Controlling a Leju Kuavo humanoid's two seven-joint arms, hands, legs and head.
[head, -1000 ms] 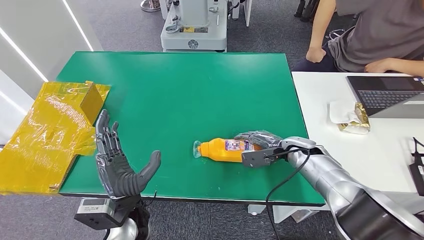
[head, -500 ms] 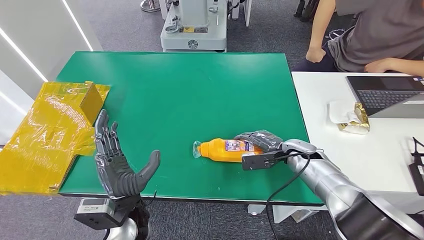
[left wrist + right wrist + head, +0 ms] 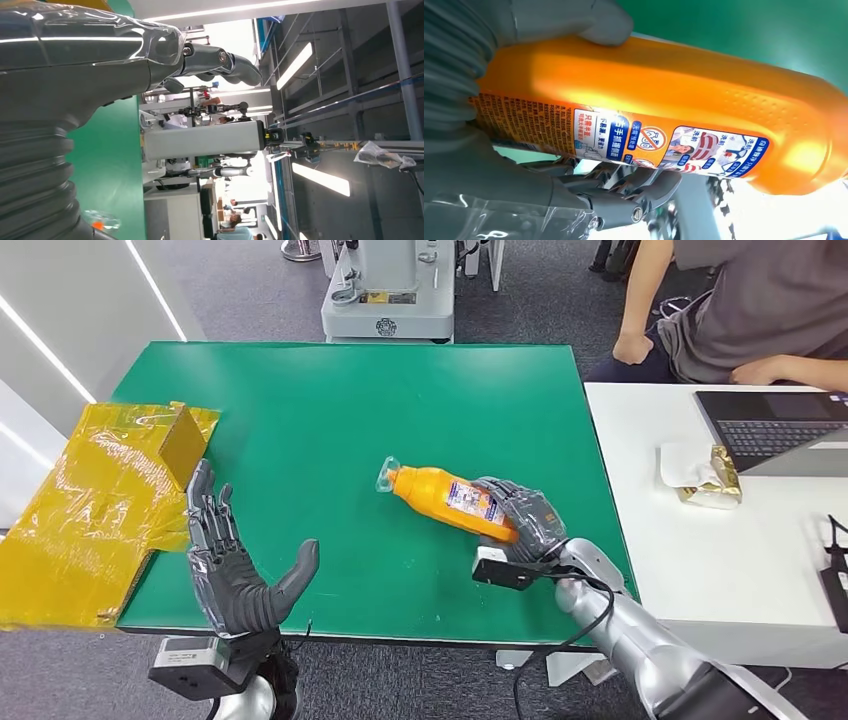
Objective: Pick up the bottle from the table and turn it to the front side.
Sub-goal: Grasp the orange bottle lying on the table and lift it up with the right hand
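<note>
An orange bottle point(image 3: 447, 499) with a printed label and a clear cap is lifted off the green table point(image 3: 350, 410), tilted, its cap end pointing up and to the left. My right hand point(image 3: 525, 523) grips its lower body; in the right wrist view the fingers point(image 3: 624, 192) and thumb point(image 3: 589, 20) wrap the bottle point(image 3: 684, 95), the label facing the camera. My left hand point(image 3: 232, 562) hovers open over the table's near left edge, upright, fingers spread, holding nothing. The left wrist view shows its fingers point(image 3: 220, 57) against the room.
Crumpled yellow plastic wrap point(image 3: 90, 510) with a small brown box point(image 3: 184, 445) lies at the table's left edge. A white table point(image 3: 700, 540) on the right holds a laptop point(image 3: 770, 430) and a gold packet point(image 3: 712, 480). A person point(image 3: 740, 310) sits behind it. A grey machine point(image 3: 390, 290) stands beyond the green table.
The bottle was lying on the table with my right hand around it; now it is lifted and tilted, its cap end raised. My right arm rose. The left hand stayed put.
</note>
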